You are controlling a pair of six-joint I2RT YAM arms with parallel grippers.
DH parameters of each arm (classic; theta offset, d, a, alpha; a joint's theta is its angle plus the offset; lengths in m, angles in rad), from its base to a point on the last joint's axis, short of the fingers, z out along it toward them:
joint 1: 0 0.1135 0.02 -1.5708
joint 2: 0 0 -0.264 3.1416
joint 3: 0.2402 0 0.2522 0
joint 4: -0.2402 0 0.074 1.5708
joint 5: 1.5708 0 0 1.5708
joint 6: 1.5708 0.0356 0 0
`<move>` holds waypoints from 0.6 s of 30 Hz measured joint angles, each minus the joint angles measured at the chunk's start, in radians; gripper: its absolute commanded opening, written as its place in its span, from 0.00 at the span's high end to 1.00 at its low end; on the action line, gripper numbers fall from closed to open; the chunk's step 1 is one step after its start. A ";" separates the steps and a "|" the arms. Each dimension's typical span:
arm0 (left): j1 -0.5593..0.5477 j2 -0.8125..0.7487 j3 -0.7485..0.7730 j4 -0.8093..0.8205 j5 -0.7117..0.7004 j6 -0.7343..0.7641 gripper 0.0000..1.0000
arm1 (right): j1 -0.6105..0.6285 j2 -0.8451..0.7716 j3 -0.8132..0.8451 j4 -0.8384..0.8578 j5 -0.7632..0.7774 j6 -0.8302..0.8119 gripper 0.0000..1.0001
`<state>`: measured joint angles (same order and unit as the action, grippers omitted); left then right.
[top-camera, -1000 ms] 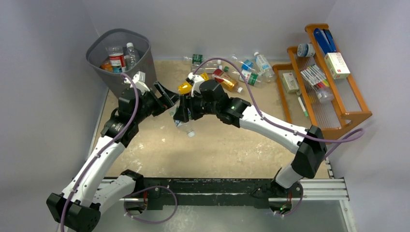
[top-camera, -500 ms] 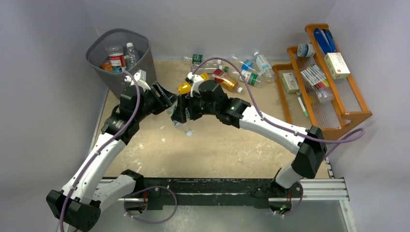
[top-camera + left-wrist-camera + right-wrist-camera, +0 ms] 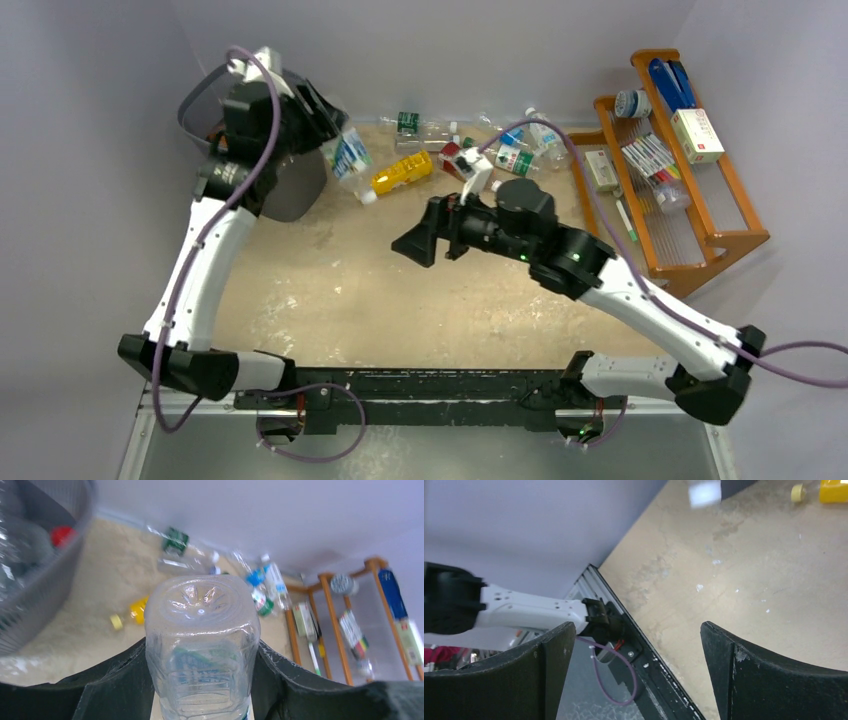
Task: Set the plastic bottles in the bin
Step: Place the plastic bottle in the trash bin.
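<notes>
Here, the left end effector grips a clear bottle beside the bin.
The bottle hangs tilted, cap lowest, just right of the bin's rim; the right end effector stands wide and empty over the bench, and a yellow bottle lies nearby.

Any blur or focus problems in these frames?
Top external: evenly lit, no glare. Left wrist: clear bottle crisp up close; bin and wooden rack behind it soft. Right wrist: fingers sharp, a white smear at the top edge unreadable.
</notes>
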<state>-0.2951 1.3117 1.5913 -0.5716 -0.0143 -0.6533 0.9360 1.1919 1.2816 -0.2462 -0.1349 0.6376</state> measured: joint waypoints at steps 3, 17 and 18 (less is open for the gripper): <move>0.134 0.077 0.109 0.000 0.061 0.004 0.60 | 0.000 -0.085 -0.010 -0.008 0.018 0.011 0.03; 0.523 0.204 0.405 0.085 0.205 -0.029 0.60 | 0.000 -0.155 -0.217 -0.006 0.008 0.068 0.03; 0.543 0.210 0.412 0.095 0.201 -0.032 0.60 | 0.000 -0.155 -0.225 0.002 0.005 0.070 0.03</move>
<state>0.2478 1.5219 2.0033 -0.4770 0.1867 -0.6849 0.9360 1.0367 1.0565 -0.2447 -0.1295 0.7074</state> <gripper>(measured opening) 0.574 0.969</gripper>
